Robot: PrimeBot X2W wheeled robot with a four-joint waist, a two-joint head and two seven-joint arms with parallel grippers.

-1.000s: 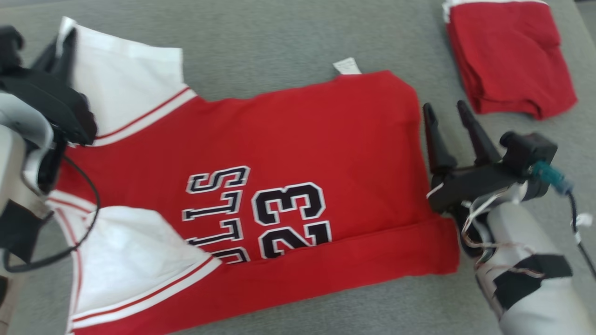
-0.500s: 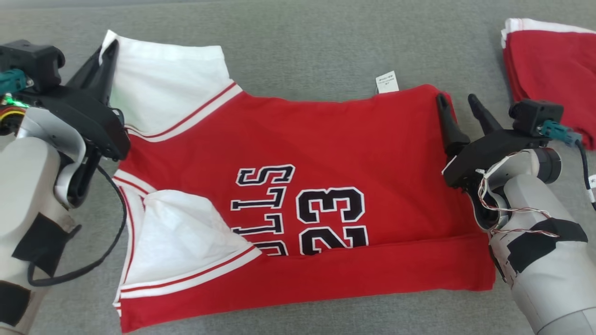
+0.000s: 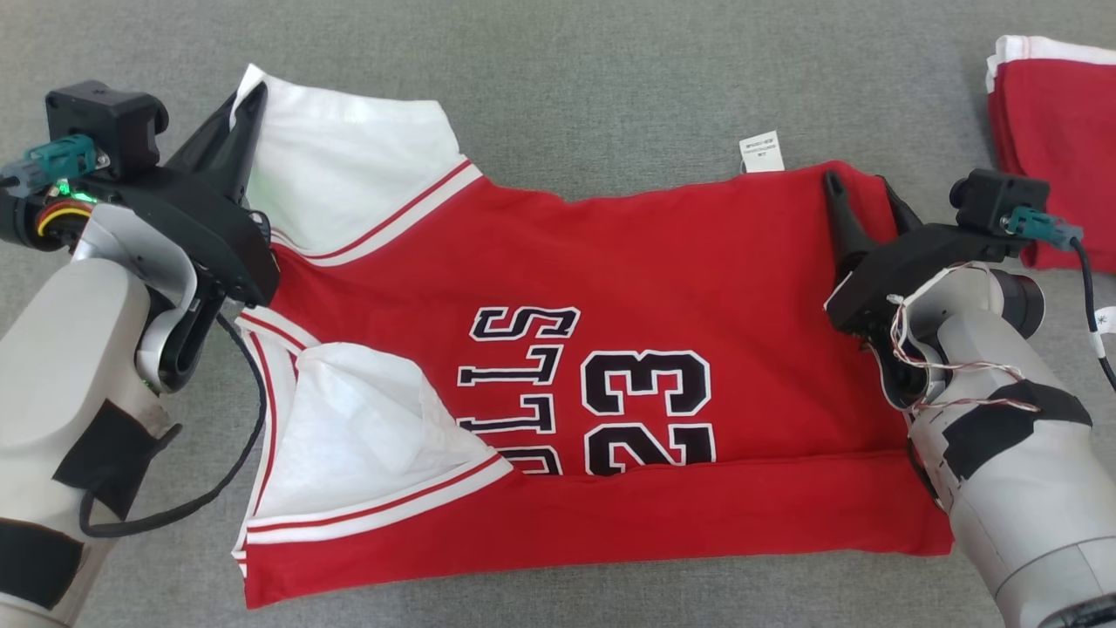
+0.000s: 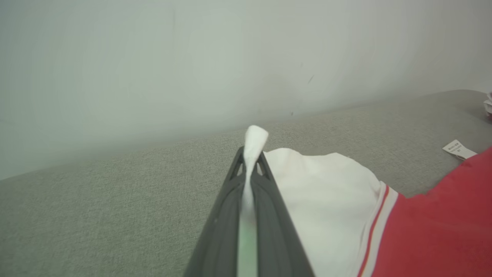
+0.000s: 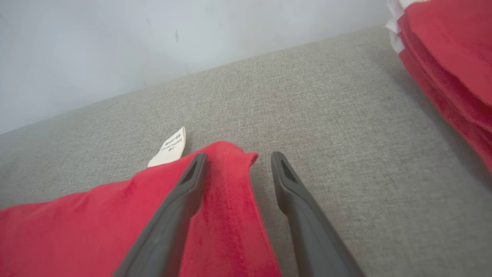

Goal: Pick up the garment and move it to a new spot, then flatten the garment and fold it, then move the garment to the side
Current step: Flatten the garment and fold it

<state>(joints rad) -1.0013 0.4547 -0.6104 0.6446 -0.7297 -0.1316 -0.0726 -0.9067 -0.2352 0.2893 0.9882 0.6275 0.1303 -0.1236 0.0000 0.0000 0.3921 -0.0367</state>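
The garment (image 3: 663, 288) is a red jersey with white sleeves and black "23" lettering, lying spread on the grey cloth surface (image 3: 567, 87). My left gripper (image 3: 253, 92) is shut on the far corner of its white sleeve (image 3: 349, 166). In the left wrist view that white cloth is pinched between the fingers of the left gripper (image 4: 251, 154). My right gripper (image 3: 859, 183) stands open at the jersey's far right corner. In the right wrist view the right gripper (image 5: 239, 157) straddles the red corner (image 5: 226, 184), one finger over the cloth, the other on the bare surface.
A folded red garment stack (image 3: 1059, 148) lies at the far right, close to my right arm, and it is also in the right wrist view (image 5: 453, 57). A white label (image 3: 761, 153) sticks out from the jersey's far edge. A pale wall (image 5: 115, 38) rises behind the surface.
The head camera has shifted. My right gripper has moved from beside the jersey's right edge onto its far right corner, and its jaws have narrowed a little. The left gripper keeps its hold on the sleeve.
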